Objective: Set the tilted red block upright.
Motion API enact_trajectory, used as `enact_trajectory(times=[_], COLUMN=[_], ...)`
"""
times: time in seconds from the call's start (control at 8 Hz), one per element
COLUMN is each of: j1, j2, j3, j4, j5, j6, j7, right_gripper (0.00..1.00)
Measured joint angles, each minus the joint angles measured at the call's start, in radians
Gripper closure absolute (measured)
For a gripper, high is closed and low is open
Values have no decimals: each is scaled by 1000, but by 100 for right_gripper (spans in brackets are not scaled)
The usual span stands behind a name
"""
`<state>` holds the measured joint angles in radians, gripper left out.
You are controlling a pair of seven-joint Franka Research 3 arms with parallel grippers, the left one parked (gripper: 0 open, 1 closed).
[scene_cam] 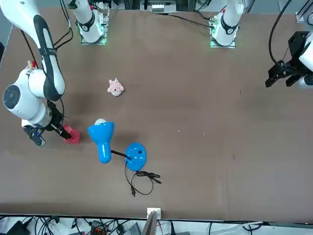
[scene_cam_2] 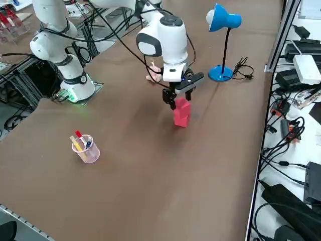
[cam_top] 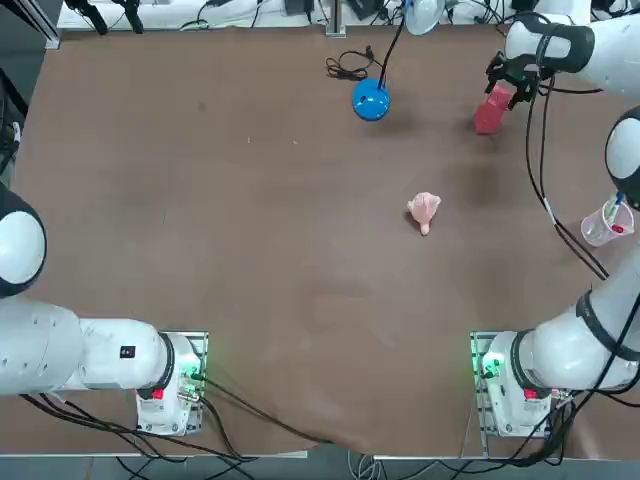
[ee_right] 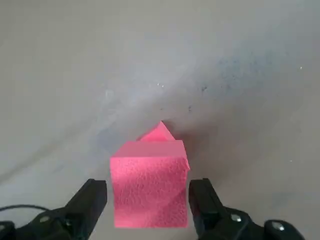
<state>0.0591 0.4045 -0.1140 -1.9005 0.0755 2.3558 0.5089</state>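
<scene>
Gripper (ee_right: 149, 202) astride red block (ee_right: 149, 190), fingers apart

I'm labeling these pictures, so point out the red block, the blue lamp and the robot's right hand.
red block (scene_cam_2: 181, 114): right side view, its front face.
blue lamp (scene_cam_2: 224, 18): right side view, its shade.
right hand (ee_right: 148, 200): right wrist view, midway between fingertips.

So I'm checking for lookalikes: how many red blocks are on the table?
1. The red block stands at the table's far right area, near the blue lamp, between the right pincer's open fingers. None hidden that I see.
</scene>
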Motion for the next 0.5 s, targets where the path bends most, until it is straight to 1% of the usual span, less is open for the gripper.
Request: enact_trajectory(times=[0.5], j1=[0], j2=[24], j3=[0], j4=[0], j5=[0], j6=[9], j7=[0], right_gripper=[0])
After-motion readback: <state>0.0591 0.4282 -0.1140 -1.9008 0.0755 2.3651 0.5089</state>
